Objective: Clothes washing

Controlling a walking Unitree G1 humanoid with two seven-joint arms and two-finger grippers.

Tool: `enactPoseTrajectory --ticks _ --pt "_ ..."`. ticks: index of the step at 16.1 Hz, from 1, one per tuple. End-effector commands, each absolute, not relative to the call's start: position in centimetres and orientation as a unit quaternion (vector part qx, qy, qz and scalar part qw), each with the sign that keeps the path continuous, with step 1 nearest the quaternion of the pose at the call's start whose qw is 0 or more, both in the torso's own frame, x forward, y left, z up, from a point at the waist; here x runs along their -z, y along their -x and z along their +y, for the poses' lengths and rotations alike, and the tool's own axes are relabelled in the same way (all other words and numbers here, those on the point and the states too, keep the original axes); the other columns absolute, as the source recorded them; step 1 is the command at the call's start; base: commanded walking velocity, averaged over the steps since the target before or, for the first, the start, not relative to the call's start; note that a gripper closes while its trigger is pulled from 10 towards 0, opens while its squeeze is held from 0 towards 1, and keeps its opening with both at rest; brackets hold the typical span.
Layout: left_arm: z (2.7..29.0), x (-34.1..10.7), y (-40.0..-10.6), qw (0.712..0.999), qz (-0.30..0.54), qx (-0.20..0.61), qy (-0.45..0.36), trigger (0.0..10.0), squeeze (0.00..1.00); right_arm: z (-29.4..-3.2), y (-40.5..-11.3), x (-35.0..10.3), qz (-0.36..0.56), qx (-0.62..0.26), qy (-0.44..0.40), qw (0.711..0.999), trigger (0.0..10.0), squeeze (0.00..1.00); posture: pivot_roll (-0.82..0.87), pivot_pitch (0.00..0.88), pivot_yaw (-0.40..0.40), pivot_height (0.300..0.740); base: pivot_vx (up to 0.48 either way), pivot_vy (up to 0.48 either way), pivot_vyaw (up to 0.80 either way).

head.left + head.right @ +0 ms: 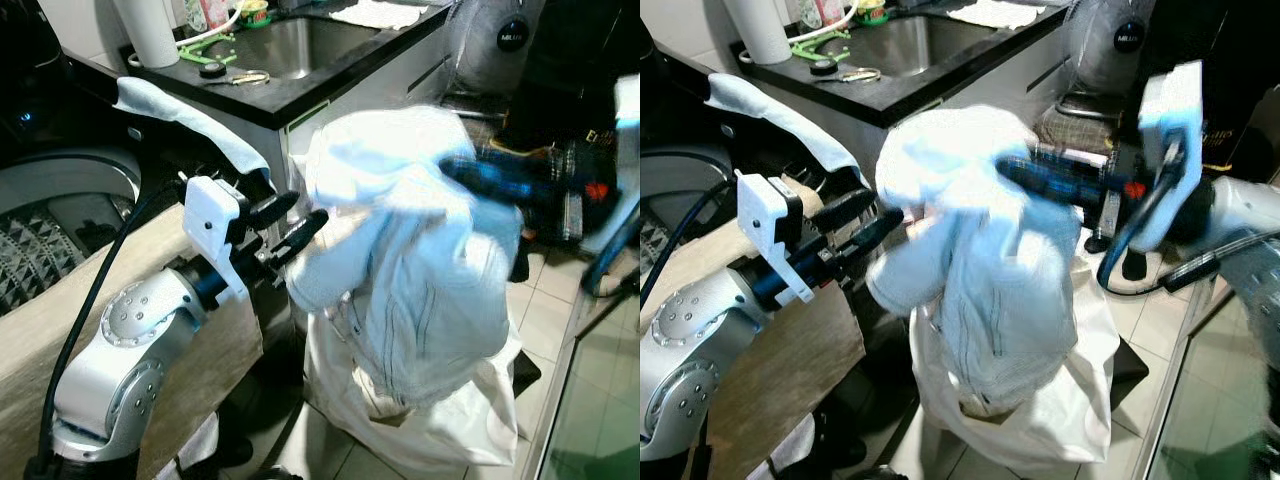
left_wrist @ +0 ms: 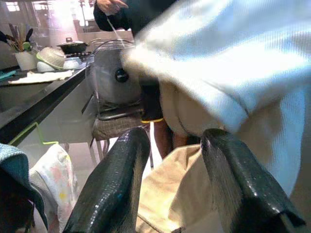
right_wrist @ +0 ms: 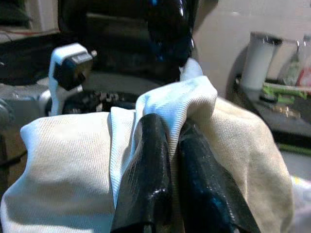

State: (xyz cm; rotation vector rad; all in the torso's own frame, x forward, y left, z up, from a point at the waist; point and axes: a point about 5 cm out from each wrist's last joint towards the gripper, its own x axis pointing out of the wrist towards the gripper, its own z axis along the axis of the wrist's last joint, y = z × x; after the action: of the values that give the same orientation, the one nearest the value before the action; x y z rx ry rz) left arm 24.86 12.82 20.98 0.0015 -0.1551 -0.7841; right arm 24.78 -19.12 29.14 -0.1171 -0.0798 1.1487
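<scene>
Far left, cut off by the frame edge: grey curved rim of a washing machine [image 1: 70, 175], patterned drum wall visible inside. Pale blue cloth [image 1: 190, 120] draped over the machine's black edge in front of the counter, steel sink [image 1: 290, 45] behind, white roll [image 1: 150, 30] partly cropped at the top.

Next, left gripper [image 1: 288, 228] on its silver arm, raised beside the counter, black fingers [image 2: 114, 189] spread apart with nothing between them, tips just short of the garment. Beyond those fingers in the left wrist view, a fan [image 2: 116, 75] on a stool and a person's hand [image 2: 111, 6], mostly cropped.

Centre: pale blue-white garment [image 1: 420, 260], bunched and motion-blurred, hanging in the air over the open mouth of a white laundry bag [image 1: 420, 430] on the tiled floor. Ribbed weave and a seam visible; exact kind of garment hard to tell. Lower end hidden inside the bag.

Right: right gripper [image 1: 1040, 180], blurred, reaching in from the right, fingers [image 3: 150, 170] pressed together, pinching a fold at the top of the garment. Arm behind smeared by movement, edge of the frame cutting it off.
</scene>
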Motion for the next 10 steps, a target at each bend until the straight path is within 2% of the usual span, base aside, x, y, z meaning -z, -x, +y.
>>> enactPoseTrajectory --ticks 1,3,4,7,10 --pt "12.7 -21.2 -24.4 0.916 -0.077 0.394 -0.006 10.0 0.0 -19.3 -23.7 -30.6 -0.057 -0.543 0.088 0.833 10.0 0.0 -0.04 0.0 0.061 0.74 0.0 0.0 0.0" --pt "12.8 -21.3 -24.5 0.917 -0.077 0.391 -0.004 10.0 0.0 -20.8 -24.2 -32.0 -0.076 -0.478 0.104 0.869 10.0 0.0 -0.05 0.0 0.064 0.74 0.0 0.0 0.0" --pt "12.8 -21.3 -24.6 0.917 -0.078 0.391 -0.004 10.0 0.0 -22.5 -24.7 -33.2 -0.091 -0.424 0.105 0.895 10.0 0.0 -0.05 0.0 0.068 0.74 0.0 0.0 0.0" --pt "12.6 -21.3 -24.7 0.915 -0.078 0.396 -0.003 10.0 0.0 -23.9 -24.7 -33.8 -0.093 -0.389 0.122 0.908 10.0 0.0 -0.06 0.0 0.075 0.74 0.0 0.0 0.0" --pt "12.5 -21.3 -24.8 0.915 -0.078 0.396 -0.002 10.0 0.0 -24.6 -24.6 -34.9 -0.109 -0.37 0.105 0.917 10.0 0.0 -0.06 0.0 0.076 0.74 0.0 0.0 0.0"
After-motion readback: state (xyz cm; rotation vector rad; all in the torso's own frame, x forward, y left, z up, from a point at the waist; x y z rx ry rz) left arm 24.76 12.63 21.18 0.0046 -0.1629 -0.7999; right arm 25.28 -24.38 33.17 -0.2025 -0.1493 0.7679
